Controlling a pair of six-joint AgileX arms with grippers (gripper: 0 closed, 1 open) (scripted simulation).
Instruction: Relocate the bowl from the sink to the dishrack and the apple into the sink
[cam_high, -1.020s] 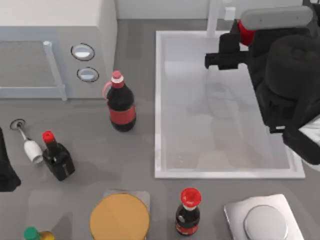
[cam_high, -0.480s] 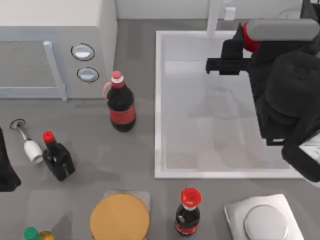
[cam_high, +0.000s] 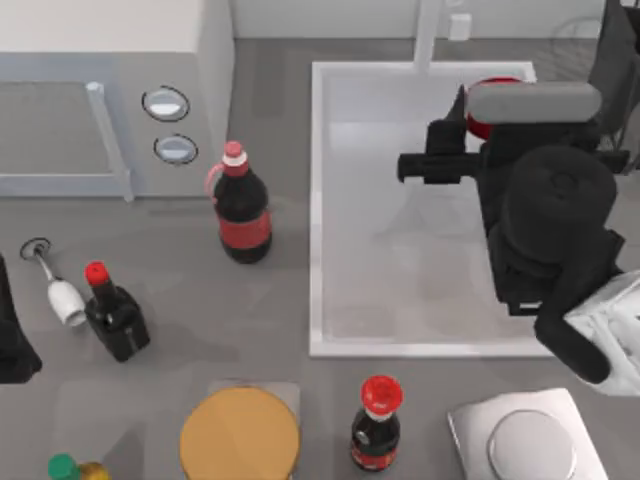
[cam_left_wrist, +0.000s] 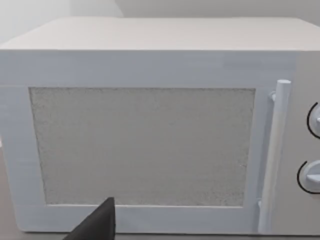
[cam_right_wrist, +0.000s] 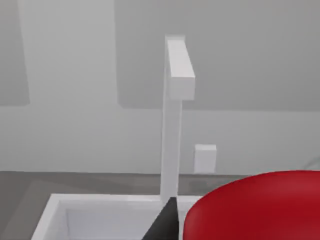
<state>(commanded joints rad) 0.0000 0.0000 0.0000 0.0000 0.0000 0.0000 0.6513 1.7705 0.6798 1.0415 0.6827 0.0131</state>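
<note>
The right gripper (cam_high: 462, 128) held the apple (cam_high: 488, 98) (glossy, rigid, likely slippery) over the sink (cam_high: 318, 200); a grasp across its widest part seemed safest.

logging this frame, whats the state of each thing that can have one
apple: held up over the sink's far end
sink: basin bare
right gripper: over the sink, shut on the apple
left arm: parked at the table's left edge
microwave: door closed
cola bottle: upright, capped
wine glass: lying on its side
</note>
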